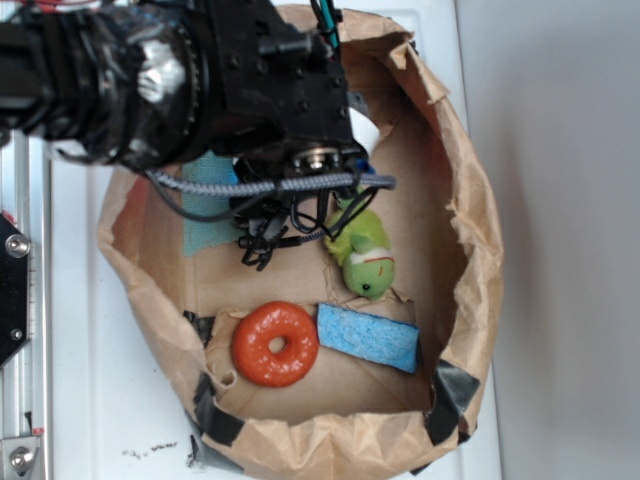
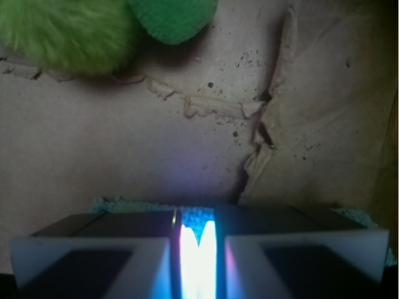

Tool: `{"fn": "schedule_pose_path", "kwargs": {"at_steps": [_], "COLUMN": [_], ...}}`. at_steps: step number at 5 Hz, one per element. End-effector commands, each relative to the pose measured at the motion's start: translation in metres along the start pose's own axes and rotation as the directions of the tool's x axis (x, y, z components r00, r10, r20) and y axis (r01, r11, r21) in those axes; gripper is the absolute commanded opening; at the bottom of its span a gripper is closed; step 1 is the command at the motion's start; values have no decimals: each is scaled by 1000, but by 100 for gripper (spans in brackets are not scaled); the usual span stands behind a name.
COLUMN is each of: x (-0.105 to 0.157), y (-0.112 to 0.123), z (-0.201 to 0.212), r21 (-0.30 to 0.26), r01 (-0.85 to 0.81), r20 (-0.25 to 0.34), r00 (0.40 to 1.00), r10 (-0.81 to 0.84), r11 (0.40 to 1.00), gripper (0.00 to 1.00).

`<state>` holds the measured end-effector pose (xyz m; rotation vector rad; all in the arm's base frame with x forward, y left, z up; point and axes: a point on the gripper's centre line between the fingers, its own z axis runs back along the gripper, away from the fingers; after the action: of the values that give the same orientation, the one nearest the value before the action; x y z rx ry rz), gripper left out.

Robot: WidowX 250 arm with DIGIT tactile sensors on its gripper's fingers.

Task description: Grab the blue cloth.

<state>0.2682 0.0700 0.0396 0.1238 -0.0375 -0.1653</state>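
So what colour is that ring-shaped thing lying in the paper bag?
Orange. The ring shows best in the exterior view, lying beside the bright blue sponge.

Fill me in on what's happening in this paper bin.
The WidowX arm is reaching into the brown paper bin. Its gripper sits low over the blue cloth, fingers nearly together with a bit of cloth showing in the gap. Whether it is truly gripped is unclear. The orange ring, blue sponge and green plush toy lie untouched.
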Motion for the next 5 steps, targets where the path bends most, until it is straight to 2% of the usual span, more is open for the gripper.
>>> {"fn": "schedule_pose_path", "kwargs": {"at_steps": [1, 2, 3, 4, 5], "x": [3, 14, -8, -10, -10], "y": [-1, 9, 22, 26, 26], "z": [16, 21, 71, 90, 90], "r21": [-1, -44, -110, -47, -47], "r01": [1, -174, -414, -624, -624], "r20": [45, 80, 115, 38, 38], "r00": [999, 981, 898, 780, 780], "r10": [-1, 177, 425, 625, 625], "r11": [1000, 984, 904, 780, 780], "gripper": [100, 100, 100, 100, 100]}}
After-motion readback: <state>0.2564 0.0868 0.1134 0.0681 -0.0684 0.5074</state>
